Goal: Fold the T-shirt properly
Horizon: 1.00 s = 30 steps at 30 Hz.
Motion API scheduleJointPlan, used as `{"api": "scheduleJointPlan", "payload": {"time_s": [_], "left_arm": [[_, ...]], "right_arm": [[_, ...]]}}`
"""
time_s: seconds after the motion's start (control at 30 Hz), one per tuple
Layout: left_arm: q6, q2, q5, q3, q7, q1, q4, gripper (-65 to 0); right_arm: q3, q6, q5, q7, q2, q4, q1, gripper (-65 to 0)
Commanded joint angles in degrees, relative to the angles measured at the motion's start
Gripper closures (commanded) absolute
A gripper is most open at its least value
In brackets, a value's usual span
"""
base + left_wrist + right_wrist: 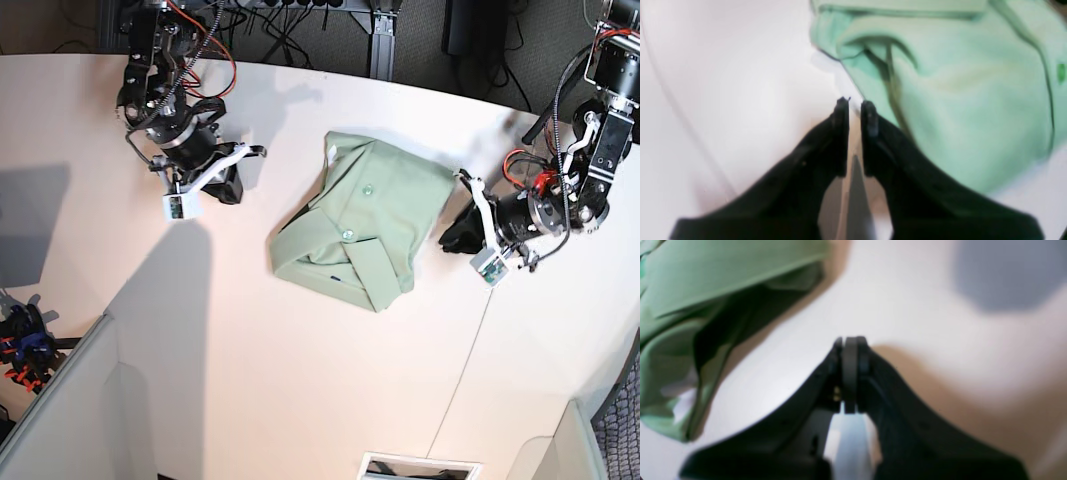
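No containers in frame, just the T-shirt [362,218] lying in a compact folded bundle near the middle of the white counter [250,380]. In the base view its collar edge and two small pale buttons face up, and a folded flap sits across the lower right corner of the bundle. The bundle is roughly squared but the edges are loose and a bit rumpled, not crisp. Bare counter all round it: wide stretch toward the near edge, wide stretch on the view's left between shirt and right arm, only a narrow strip on the view's right before the left arm. Left gripper [854,104] sits just beside the shirt's edge, low over the counter; its jaws are nearly together with only a thin slit between the tips, nothing held, and I can't tell from the blurred wrist view whether the right-hand tip grazes the fabric [973,110]. Right gripper [851,343] is well apart from the shirt, over bare counter; jaws pressed fully together, nothing between them, and the shirt [690,306] shows only at the left of its wrist view as raised, draped folds with shadow beneath. A seam line runs across the counter on the left-arm side, and a low partition edge cuts the near left corner.
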Motion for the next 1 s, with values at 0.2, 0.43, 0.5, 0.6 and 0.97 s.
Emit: {"api": "scheduleJointPlan", "payload": {"time_s": [0.2, 0.43, 0.5, 0.6, 0.97], "left_arm": [[-0.52, -2.71, -6.84, -13.27, 5.60, 16.59, 19.71, -6.8], [-2.21, -7.69, -10.23, -20.72, 6.54, 38.60, 33.03, -6.8], [-2.21, -7.69, -10.23, -23.17, 7.58, 44.28, 35.28, -6.8], [-2.19, -7.19, -9.57, -25.86, 8.22, 51.80, 35.06, -6.9], [3.08, -7.13, -3.80, -20.94, 13.42, 53.42, 3.87, -6.8]], "right_arm": [[5.92, 0.37, 8.72, -4.09, 5.35, 10.54, -8.46, 0.0], [5.95, 0.37, 10.62, -4.81, 7.17, 16.00, -23.89, 0.0], [5.95, 0.37, 11.23, -4.81, 7.63, 17.20, -28.06, 0.0], [5.88, 0.35, 11.52, -4.76, 7.61, 17.86, -33.73, 0.0], [-1.31, 0.04, 10.38, -4.35, 7.61, 0.50, -42.03, 0.0]]}}
